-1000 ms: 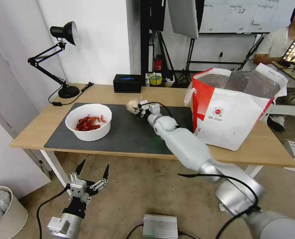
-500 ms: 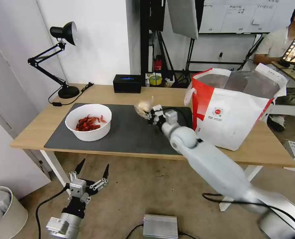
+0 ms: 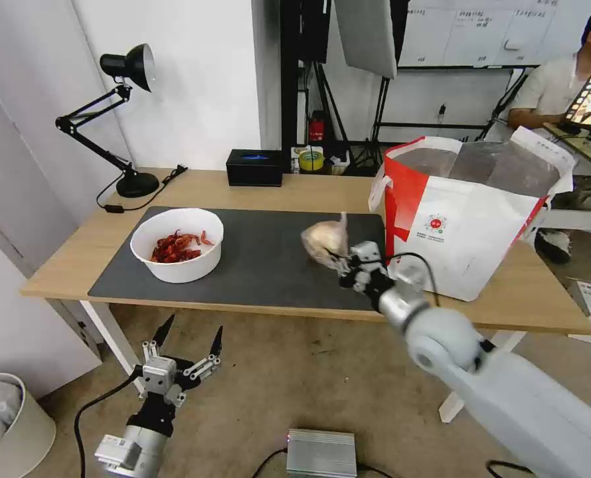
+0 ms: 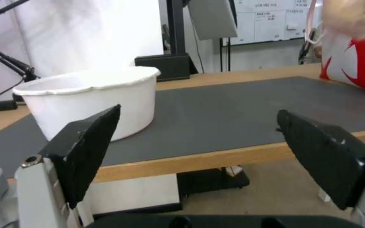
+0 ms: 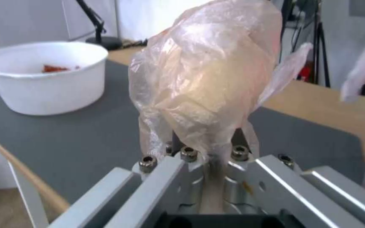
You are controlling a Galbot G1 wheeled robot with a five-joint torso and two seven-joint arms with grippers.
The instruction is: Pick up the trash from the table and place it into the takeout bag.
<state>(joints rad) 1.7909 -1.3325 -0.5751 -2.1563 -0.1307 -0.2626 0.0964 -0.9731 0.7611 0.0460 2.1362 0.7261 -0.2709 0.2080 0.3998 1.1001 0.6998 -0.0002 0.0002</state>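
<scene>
My right gripper (image 3: pixel 343 265) is shut on a small clear yellowish bag (image 3: pixel 325 240), held in the air above the dark mat's right part, left of the takeout bag (image 3: pixel 471 212). The right wrist view shows the crumpled bag (image 5: pixel 208 76) standing up from the shut gripper (image 5: pixel 203 148). A white round bowl (image 3: pixel 176 243) with red crayfish shells (image 3: pixel 176 246) sits on the mat's left part; its wall (image 4: pixel 93 95) faces the left wrist camera. My left gripper (image 3: pixel 188 335) is held open in front of the table's front left part, above table-top height, fingers (image 4: pixel 87 148) wide apart.
A black desk lamp (image 3: pixel 126 119) stands at the table's back left corner and a black rectangular box (image 3: pixel 255 166) at the back edge. The table (image 3: pixel 309 189) ends close behind the takeout bag. A white bin (image 3: pixel 6 425) stands on the floor at left.
My right arm has drawn back toward me and to the right, lifting the yellowish bag from the mat's middle back to above its front right. The left arm stayed put.
</scene>
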